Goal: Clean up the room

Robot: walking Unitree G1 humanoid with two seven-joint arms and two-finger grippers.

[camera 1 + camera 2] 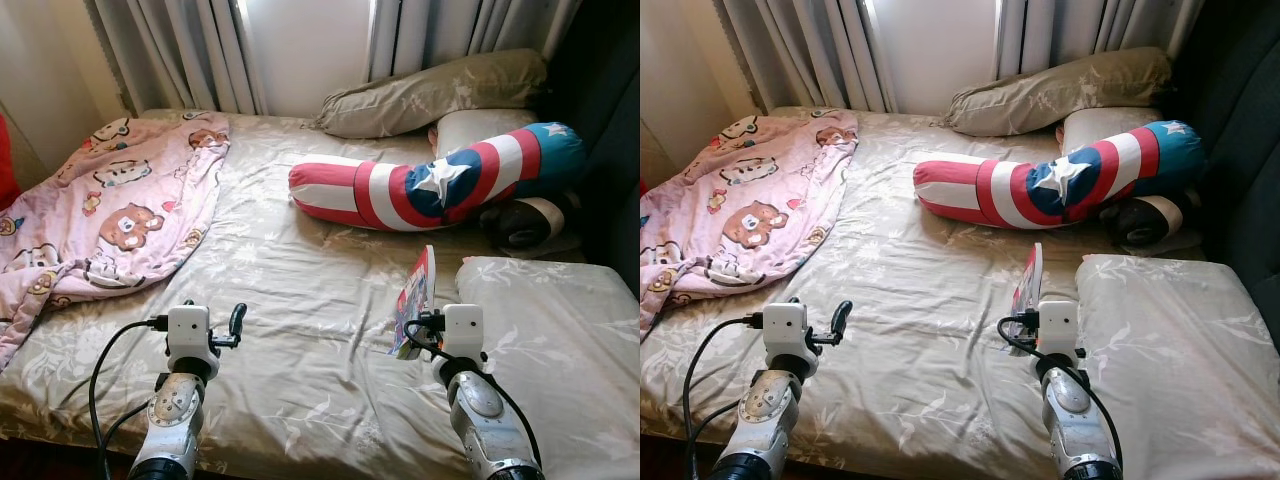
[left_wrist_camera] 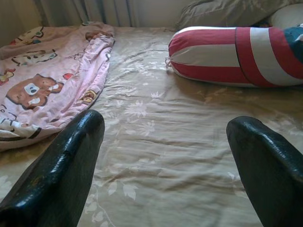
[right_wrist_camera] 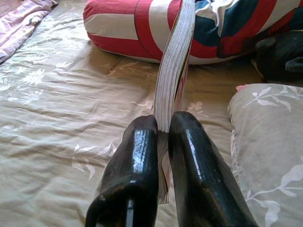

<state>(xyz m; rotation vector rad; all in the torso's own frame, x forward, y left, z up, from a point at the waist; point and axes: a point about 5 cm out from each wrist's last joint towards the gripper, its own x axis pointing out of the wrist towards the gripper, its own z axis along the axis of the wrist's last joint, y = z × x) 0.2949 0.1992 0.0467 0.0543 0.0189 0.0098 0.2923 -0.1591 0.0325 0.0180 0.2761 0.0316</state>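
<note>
Bed: bolster beyond book; blanket left.

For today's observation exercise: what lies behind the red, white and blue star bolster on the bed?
Behind the star bolster lie a beige pillow and a white cushion, partly covered. The bolster hides whatever else is there.

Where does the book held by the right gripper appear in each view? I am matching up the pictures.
Left eye view: book, lower right of centre.
Right eye view, just right of centre.
Left wrist view: not there.
Right wrist view, centre, clamped edge-on.
Shared landmark: striped bolster.
</note>
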